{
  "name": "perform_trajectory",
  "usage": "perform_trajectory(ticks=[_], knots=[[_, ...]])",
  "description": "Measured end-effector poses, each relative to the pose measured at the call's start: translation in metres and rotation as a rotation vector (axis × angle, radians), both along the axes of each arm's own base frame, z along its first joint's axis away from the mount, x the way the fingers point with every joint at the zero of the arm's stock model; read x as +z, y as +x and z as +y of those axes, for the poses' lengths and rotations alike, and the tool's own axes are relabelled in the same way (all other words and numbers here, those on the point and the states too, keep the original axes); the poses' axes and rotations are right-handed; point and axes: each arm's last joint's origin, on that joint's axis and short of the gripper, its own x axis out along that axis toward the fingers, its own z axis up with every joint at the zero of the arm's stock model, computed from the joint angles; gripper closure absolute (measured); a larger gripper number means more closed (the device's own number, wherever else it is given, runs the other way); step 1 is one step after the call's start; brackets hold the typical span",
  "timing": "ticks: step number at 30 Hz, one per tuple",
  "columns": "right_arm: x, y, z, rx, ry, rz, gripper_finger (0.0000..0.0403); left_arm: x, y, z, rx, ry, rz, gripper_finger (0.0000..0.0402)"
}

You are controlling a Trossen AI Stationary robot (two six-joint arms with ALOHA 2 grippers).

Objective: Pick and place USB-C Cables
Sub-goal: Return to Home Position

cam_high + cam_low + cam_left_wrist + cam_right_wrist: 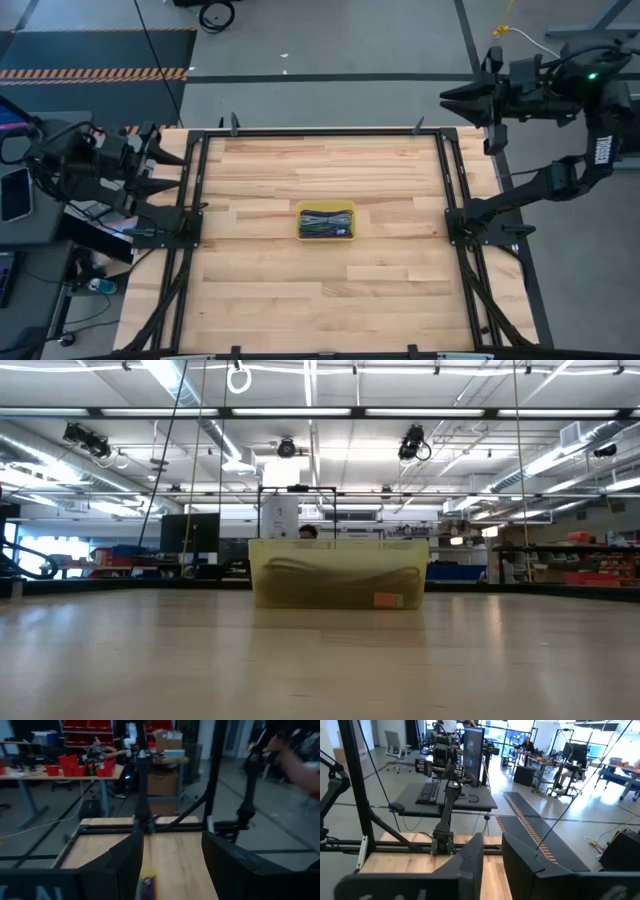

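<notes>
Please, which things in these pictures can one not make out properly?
High view: the cables in the yellow tray are too small to count.
Low view: the tray's cloudy wall blurs them; neither arm shows.
Left wrist view: the picture's edge cuts off the tray, between the fingers of the left gripper.

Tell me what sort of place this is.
Probably a robotics lab or workshop hall: a railed wooden work table, red parts bins on a bench, a keyboard on a desk, strip lights overhead.
</notes>
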Motion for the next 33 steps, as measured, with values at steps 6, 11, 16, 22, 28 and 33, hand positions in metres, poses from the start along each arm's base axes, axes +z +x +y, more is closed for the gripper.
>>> perform_trajectory(ticks=[6,11,16,22,28,33], knots=[[-0.001,-0.002,0.001,0.01,-0.002,0.014,0.039,0.002,0.001,-0.001,-0.023,-0.022,-0.018,0.0193],[-0.002,-0.004,0.001,0.018,0.0,0.02,0.0399,0.002,0.001,-0.001,-0.023,-0.025,-0.012,0.0193],[-0.002,-0.004,0.0,-0.024,-0.003,0.024,0.04,0.002,0.006,-0.002,-0.021,-0.028,-0.002,0.0198],[-0.004,-0.005,0.001,-0.016,-0.014,0.039,0.0401,-0.007,0.021,-0.005,-0.003,0.044,0.118,0.0312],[-0.006,-0.01,0.001,-0.024,-0.017,0.063,0.0402,-0.012,0.021,-0.004,0.052,0.107,0.167,0.0387],[-0.004,-0.013,-0.002,-0.171,-0.028,0.044,0.0396,-0.014,0.013,0.004,0.233,0.216,0.179,0.0386]])
